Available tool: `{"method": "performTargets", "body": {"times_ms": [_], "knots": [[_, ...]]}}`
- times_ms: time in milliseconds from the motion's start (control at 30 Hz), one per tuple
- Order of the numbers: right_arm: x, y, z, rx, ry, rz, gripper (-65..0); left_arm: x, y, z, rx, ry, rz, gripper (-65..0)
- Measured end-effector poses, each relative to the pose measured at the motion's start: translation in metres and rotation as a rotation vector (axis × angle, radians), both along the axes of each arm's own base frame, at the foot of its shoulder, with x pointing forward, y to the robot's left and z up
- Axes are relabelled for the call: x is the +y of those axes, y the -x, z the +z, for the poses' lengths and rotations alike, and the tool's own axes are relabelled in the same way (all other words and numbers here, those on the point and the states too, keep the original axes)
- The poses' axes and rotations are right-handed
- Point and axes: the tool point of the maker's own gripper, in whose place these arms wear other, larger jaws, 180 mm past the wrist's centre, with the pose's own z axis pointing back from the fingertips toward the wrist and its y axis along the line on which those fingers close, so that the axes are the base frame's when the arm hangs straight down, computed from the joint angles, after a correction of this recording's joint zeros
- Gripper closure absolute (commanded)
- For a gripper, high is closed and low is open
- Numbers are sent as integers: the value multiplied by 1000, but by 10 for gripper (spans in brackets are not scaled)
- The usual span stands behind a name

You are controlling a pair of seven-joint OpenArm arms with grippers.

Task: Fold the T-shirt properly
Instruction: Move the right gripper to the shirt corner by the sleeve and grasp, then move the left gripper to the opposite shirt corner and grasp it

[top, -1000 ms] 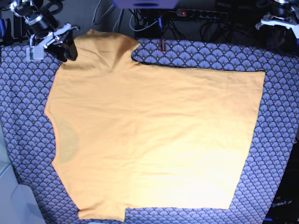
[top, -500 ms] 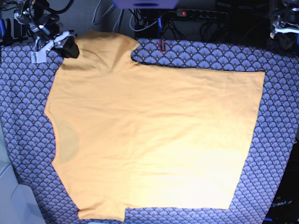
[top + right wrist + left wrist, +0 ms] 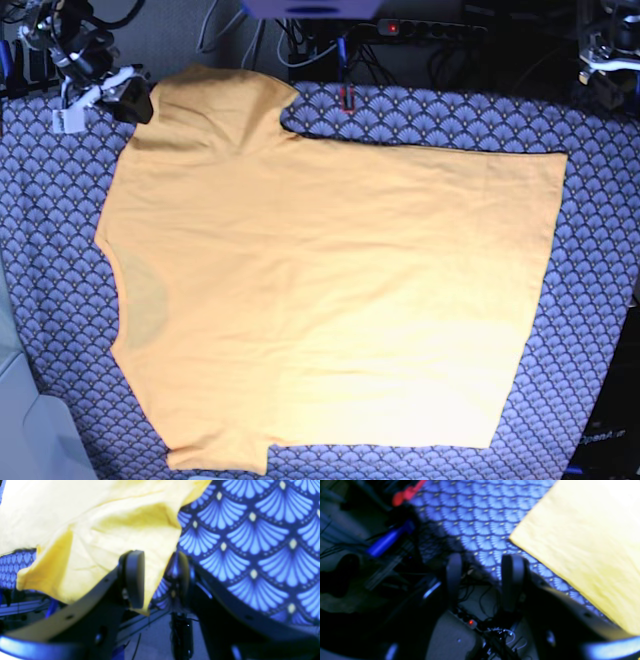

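The orange-yellow T-shirt [image 3: 330, 290] lies spread flat on the fan-patterned cloth [image 3: 590, 300], neckline at the left, hem at the right. My right gripper [image 3: 135, 103] is at the far left sleeve's outer edge. In the right wrist view its jaws [image 3: 157, 577] stand apart, with the sleeve's [image 3: 100, 530] loose edge hanging between or just behind them. My left gripper [image 3: 605, 60] is at the far right corner, away from the shirt. In the left wrist view it [image 3: 482, 577] is open and empty, past the cloth's back edge, with the shirt's hem corner [image 3: 582, 542] off to its right.
A power strip with a red light [image 3: 420, 28] and tangled cables lie behind the table's back edge. A red clip [image 3: 347, 97] sits at that edge near the sleeve. A white tag [image 3: 66, 120] hangs by the right gripper. A pale surface [image 3: 30, 430] borders the front left.
My right gripper has moved down and left, from over the sleeve to its outer edge. My left arm has stayed near the far right corner. The shirt has not moved.
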Motion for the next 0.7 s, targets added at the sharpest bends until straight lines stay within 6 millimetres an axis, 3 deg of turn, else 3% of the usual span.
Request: {"method": "performTargets", "body": {"times_ms": [233,567,700], "knots": [[7,1,-7,-16,-61,-30,-234,0,-1,1,-2,0,-1,-268],[43,-2,-13,-36,-169,15,-228,0,0,0,-1,0,-1,-271],[45,2,-14,-30,-178,17,-176,0,0,0,-1,0,-2,-271]]}}
